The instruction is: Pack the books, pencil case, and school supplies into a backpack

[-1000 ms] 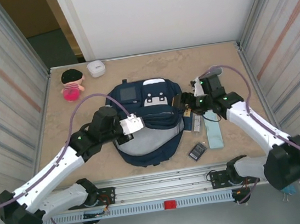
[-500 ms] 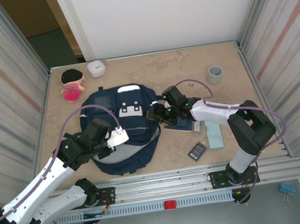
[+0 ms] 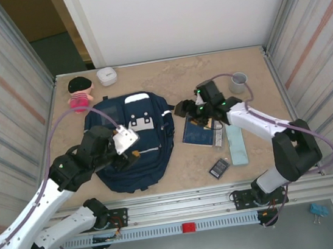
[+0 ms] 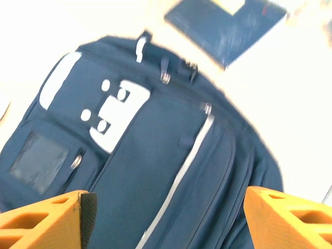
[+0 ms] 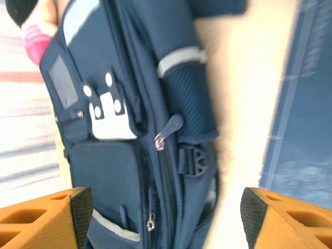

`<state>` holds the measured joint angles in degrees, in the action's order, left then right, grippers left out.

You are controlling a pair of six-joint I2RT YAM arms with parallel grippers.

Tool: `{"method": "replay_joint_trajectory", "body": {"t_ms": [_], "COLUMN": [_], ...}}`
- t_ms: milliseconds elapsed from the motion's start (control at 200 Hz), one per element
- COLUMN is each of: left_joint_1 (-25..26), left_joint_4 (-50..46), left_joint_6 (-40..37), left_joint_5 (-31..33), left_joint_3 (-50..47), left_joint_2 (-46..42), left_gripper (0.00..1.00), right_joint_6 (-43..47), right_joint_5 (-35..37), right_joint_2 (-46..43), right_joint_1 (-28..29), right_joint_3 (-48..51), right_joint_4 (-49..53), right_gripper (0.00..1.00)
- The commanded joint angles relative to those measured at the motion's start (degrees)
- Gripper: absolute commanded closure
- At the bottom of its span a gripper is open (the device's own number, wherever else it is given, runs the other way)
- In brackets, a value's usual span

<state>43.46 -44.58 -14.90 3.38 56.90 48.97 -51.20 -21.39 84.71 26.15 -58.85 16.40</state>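
Observation:
The navy backpack [image 3: 133,142] lies flat at the centre left, its white patches up; it is also in the left wrist view [image 4: 155,155] and the right wrist view [image 5: 129,135]. My left gripper [image 3: 131,155] hovers open well above the backpack's front, its orange fingers [image 4: 46,218] wide apart and empty. My right gripper [image 3: 180,108] is open beside the backpack's right edge, its fingers [image 5: 282,220] holding nothing. The navy book [image 3: 199,131] lies right of the backpack. Beside it are the silvery-white bar [image 3: 218,136], the teal pencil case [image 3: 237,144] and the gridded dark rectangle [image 3: 219,167].
A grey cup [image 3: 239,82] stands at the back right. At the back left are a white rounded box [image 3: 107,76] and a small doll [image 3: 78,93]. Metal walls close in both sides, and a rail runs along the near edge.
The backpack has slid left and turned, which uncovered the book. My left gripper has opened and let go of the backpack. The right arm has swung back to the backpack's right edge.

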Motion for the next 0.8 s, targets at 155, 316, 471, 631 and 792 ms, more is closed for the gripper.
{"method": "replay_joint_trajectory", "body": {"t_ms": [155, 316, 471, 631, 792], "left_joint_1": [-0.37, -0.24, -0.16, 0.29, 0.77], "left_joint_4": [19.26, 27.67, 27.96, 27.89, 26.87], "left_joint_6": [29.68, 34.65, 36.60, 38.11, 41.33], "left_joint_5": [-3.52, -8.66, -9.29, -12.55, -15.41], "left_joint_3": [4.69, 5.66, 10.97, 15.49, 19.60], "left_joint_2": [17.67, 28.23, 38.30, 46.45, 54.59], "left_gripper": [0.30, 0.35, 0.37, 0.38, 0.38], "right_joint_6": [6.56, 6.46, 6.39, 7.04, 9.19], "right_joint_5": [-0.64, 1.77, 5.90, 7.87, 9.64], "right_joint_2": [0.20, 4.31, 6.08, 7.44, 7.86], "right_joint_1": [-5.05, -6.27, -7.38, -9.72, -11.73], "right_joint_3": [4.06, 6.08, 8.69, 11.45, 11.83], "right_joint_4": [10.80, 9.51, 9.20, 8.45, 9.69], "right_gripper": [0.26, 0.31, 0.36, 0.38, 0.41]}}
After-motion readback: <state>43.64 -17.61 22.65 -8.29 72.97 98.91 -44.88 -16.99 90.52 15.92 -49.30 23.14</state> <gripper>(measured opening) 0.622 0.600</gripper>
